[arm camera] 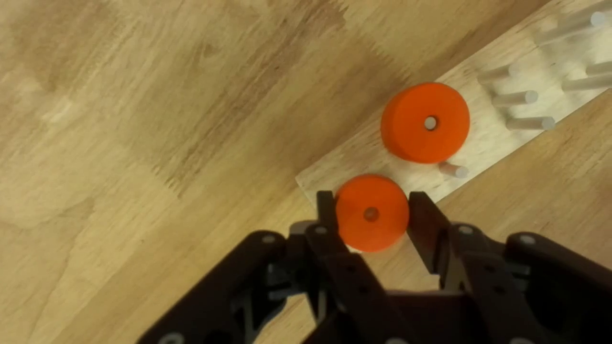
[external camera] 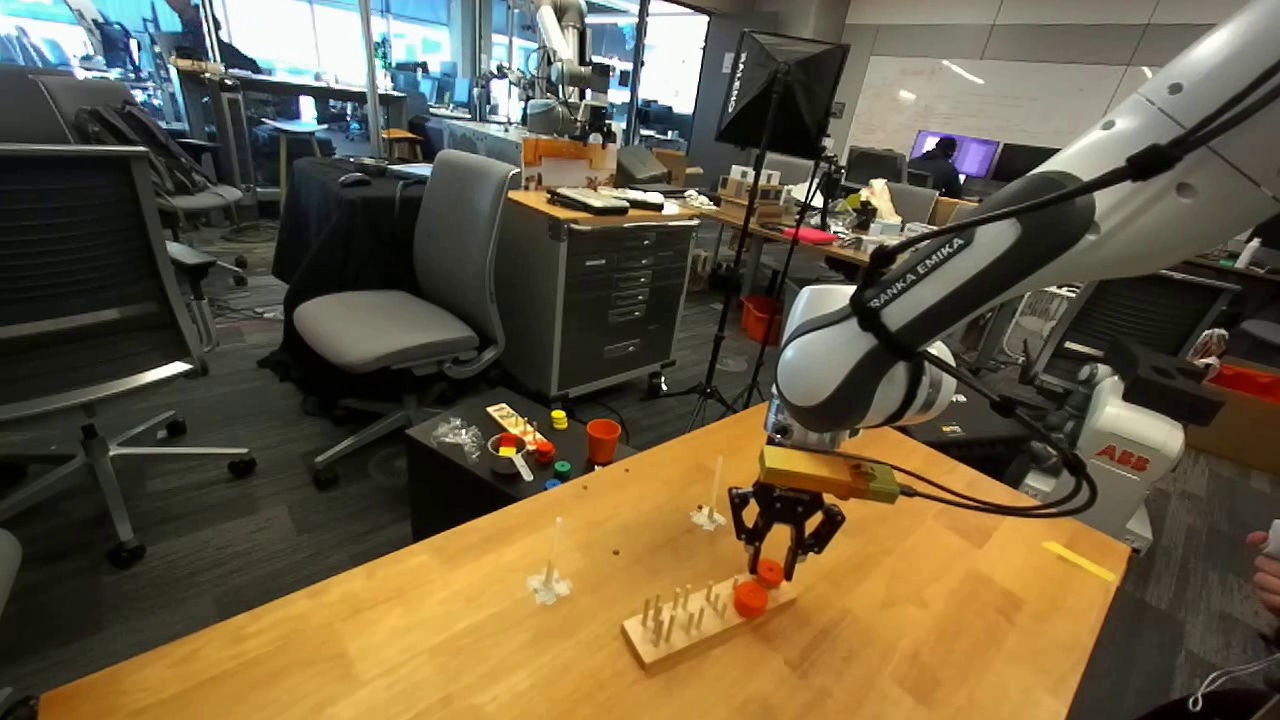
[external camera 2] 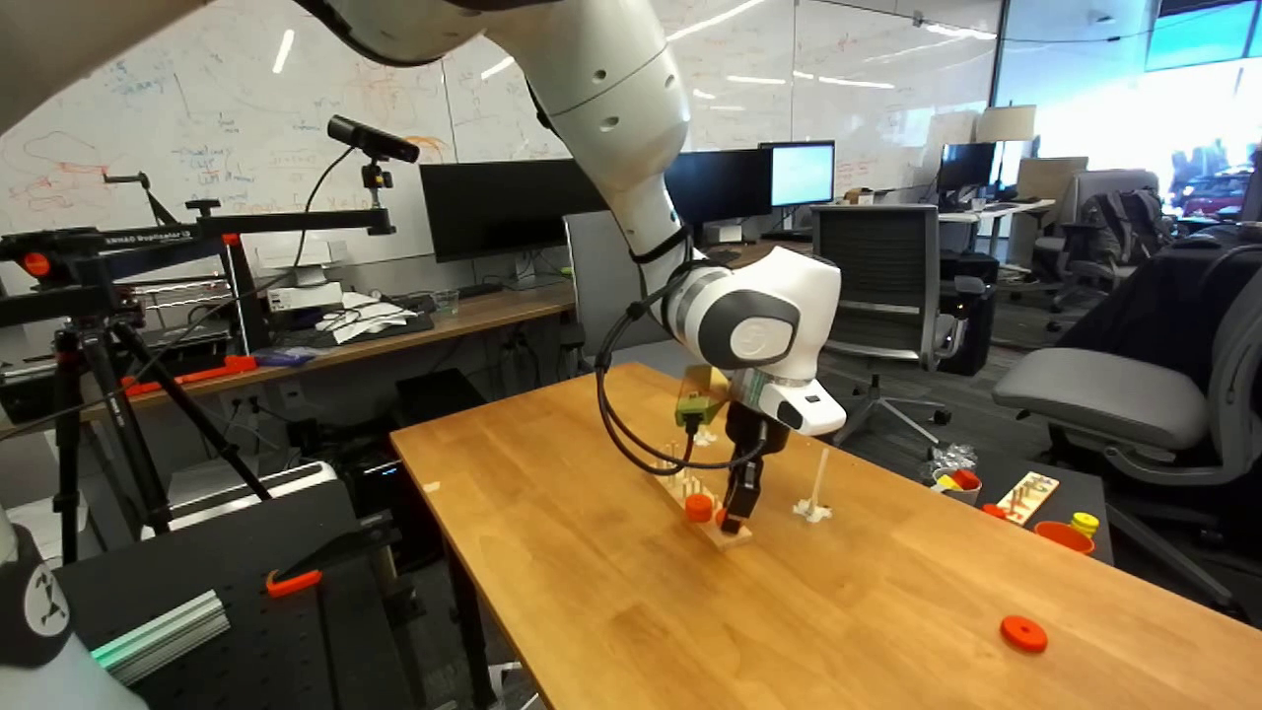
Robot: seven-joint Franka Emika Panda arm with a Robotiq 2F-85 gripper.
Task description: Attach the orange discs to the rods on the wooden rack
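Note:
The wooden rack (external camera: pixel 640 640) lies on the table and carries several short pegs; it also shows in the wrist view (arm camera: pixel 349 162). An orange disc (arm camera: pixel 428 125) sits on a rack peg, whose tip shows in its hole; this disc shows in both exterior views (external camera: pixel 750 600) (external camera 2: pixel 698 507). My gripper (arm camera: pixel 373 208) points down at the rack's end, its fingers closed against both sides of another orange disc (arm camera: pixel 366 231). I cannot tell whether a peg fills this disc's hole. A third, flatter orange disc (external camera 2: pixel 1023 633) lies on the table away from the rack.
Two thin upright rods (external camera: pixel 553 550) (external camera: pixel 715 485) are taped to the table near the rack. A yellow tape strip (external camera: pixel 1078 561) is on the table. A low black side table beyond the edge holds an orange cup (external camera: pixel 602 440) and other toy parts.

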